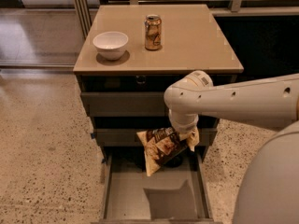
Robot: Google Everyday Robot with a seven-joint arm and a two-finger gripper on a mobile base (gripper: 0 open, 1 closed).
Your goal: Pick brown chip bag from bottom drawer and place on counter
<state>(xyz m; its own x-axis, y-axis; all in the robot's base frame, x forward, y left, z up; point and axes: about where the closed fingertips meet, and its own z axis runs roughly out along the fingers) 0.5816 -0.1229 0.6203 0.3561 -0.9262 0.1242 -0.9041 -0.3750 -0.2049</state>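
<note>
The arm [243, 101] crosses centre right. The counter [187, 45] fills the upper centre; the bottom drawer [126, 195] stands open at lower centre. Above it the gripper [184, 136] grasps the brown chip bag [161, 148], which hangs at centre. A bowl [110, 44] stands at the counter's front left and a can near its middle.

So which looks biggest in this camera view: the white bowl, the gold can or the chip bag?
1. brown chip bag, held in the gripper above the bottom drawer; nearer the camera, so unsure.
2. white bowl.
3. gold can, close to the bowl: narrower but taller.
</note>
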